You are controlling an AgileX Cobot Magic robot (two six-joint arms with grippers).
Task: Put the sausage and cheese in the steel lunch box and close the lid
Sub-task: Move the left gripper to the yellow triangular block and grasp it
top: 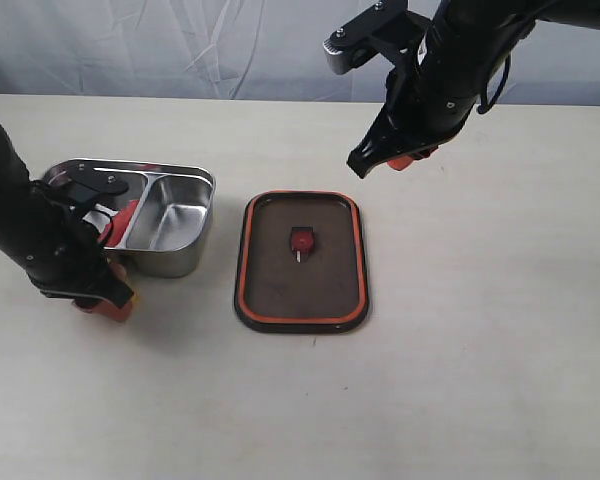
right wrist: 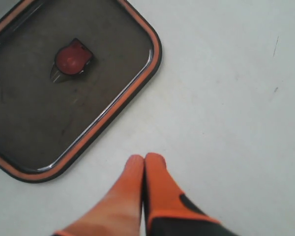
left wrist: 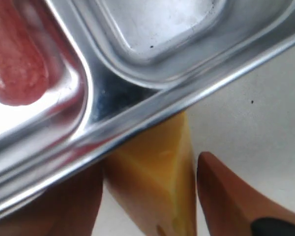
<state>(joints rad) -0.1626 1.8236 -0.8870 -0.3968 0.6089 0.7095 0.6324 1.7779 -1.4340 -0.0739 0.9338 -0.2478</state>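
The steel lunch box (top: 170, 250) stands at the left, and the red sausage (top: 123, 218) lies in its left compartment. In the left wrist view the sausage (left wrist: 17, 73) shows inside the box (left wrist: 152, 105). The yellow cheese (left wrist: 152, 187) sits just outside the box's wall, and my left gripper (left wrist: 150, 167) is part open around it. Down at the table by the box's front left corner is that gripper (top: 105, 300), hiding the cheese there. The dark lid (top: 300, 290) lies seal-up in the middle, with its red valve (top: 301, 239) showing. My right gripper (top: 360, 165) hangs shut and empty, above and behind the lid (right wrist: 49, 123).
The box's right compartment (top: 175, 220) holds nothing. My right gripper (right wrist: 145, 158) is over bare table past the lid's corner. The left arm (top: 25, 225) lies along the box's left side.
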